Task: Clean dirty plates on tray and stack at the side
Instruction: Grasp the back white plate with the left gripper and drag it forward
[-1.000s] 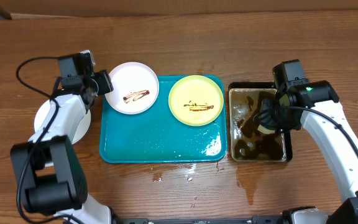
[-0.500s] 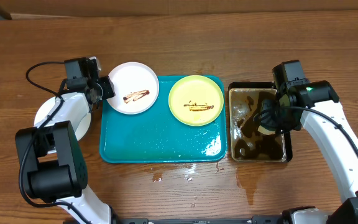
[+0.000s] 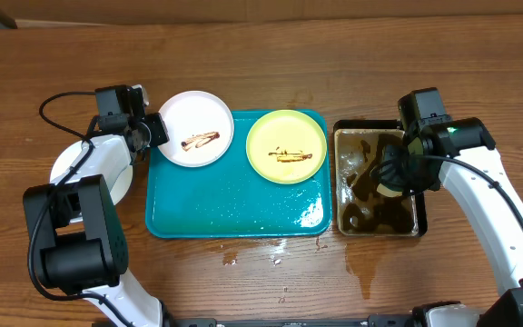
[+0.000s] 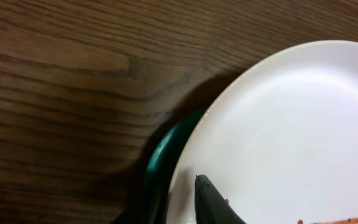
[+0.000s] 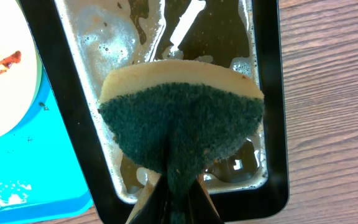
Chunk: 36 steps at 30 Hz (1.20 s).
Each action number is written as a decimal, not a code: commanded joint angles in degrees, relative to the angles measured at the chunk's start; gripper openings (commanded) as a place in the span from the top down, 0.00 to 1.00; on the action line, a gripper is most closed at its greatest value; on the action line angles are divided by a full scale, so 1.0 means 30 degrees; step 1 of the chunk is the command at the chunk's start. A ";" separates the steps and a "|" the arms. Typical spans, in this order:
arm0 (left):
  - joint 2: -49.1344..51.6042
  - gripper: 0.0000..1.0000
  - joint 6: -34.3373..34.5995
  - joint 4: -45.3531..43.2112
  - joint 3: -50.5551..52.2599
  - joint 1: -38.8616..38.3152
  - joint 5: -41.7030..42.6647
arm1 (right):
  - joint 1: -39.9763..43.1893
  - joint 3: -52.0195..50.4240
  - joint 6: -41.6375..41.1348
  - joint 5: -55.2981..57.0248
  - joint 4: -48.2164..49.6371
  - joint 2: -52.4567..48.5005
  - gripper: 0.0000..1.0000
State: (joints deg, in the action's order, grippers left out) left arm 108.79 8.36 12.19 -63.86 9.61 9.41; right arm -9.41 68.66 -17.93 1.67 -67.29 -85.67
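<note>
The left gripper (image 3: 150, 130) sits at the left edge of a small white round plate (image 3: 198, 116) streaked with brown sauce; that plate rests on the far left corner of the large teal-blue rectangular plastic tray (image 3: 234, 204), overhanging its rim; one dark finger (image 4: 213, 202) lies over the plate's top face, but whether the claw has pinched the rim I cannot tell; a pale yellow-green round plate (image 3: 286, 136), also streaked, lies on the tray's far right part; a second white plate (image 3: 60, 171) lies on the brown wooden table (image 3: 261, 54) left of the tray, partly under the left arm; the right gripper (image 5: 169, 183) is clamped on a yellow sponge with a dark green scouring face (image 5: 179, 118), above the black-rimmed pan of brown water (image 5: 272, 124) just right of the tray; a wet patch (image 3: 361, 263) marks the table by the pan's near end.
</note>
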 commanded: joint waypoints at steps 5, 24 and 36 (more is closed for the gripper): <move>0.0240 0.85 -0.0204 0.0685 -0.0299 -0.0109 0.0248 | 0.0051 -0.0029 0.0131 -0.0095 0.0007 0.0248 0.96; -0.0772 0.96 0.1603 0.7431 -0.0306 -0.0073 0.0255 | 0.0051 -0.0029 0.0131 -0.0095 -0.0211 0.0248 0.96; -0.4932 0.96 0.1938 1.3427 -0.0299 -0.0117 0.0138 | 0.0051 -0.0029 0.0131 -0.0087 -0.0474 0.0248 0.96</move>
State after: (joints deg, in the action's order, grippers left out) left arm 96.68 13.37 49.74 -64.90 9.61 10.22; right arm -9.41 68.66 -17.93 1.67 -68.69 -85.67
